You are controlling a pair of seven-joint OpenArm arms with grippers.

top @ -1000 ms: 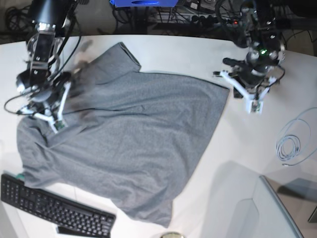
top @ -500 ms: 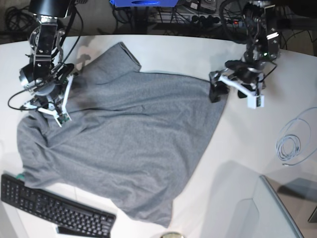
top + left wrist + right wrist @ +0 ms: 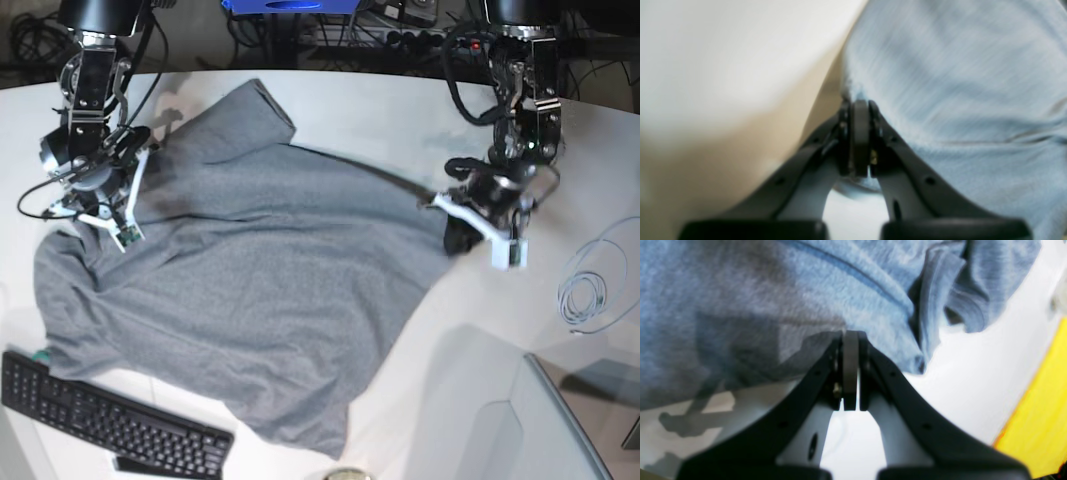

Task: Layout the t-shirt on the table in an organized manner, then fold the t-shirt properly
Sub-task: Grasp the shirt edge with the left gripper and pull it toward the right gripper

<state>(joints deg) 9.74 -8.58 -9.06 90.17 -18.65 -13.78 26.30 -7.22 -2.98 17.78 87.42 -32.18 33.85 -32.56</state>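
Grey knit, spread loose over most of the white table (image 3: 400,110), still rumpled, nowhere near square. Going left to right across the base view:

Black keyboard (image 3: 110,425) down at 7 o'clock, just touching the t-shirt (image 3: 260,290) along the lower hem.

Right gripper (image 3: 100,200) at about 10 o'clock, jaws pressed fully together. In its wrist view, cloth right at the tips, but can't tell whether any fabric is actually pinched or just lying underneath. Bunched fold off at 2 o'clock from the jaws there.

Left gripper (image 3: 455,215) at 3 o'clock, clamped on the shirt's edge; wrist view shows a bit of fabric (image 3: 857,186) poking out below the closed pads, cloth running off toward 1 o'clock.

Looks like the spreading-out step, not folding yet. To do it well: pull outward low and slow, keep the pinched edge taut without dragging the whole shirt, watch that the far side stays anchored, and mind the keyboard when tugging the hem.
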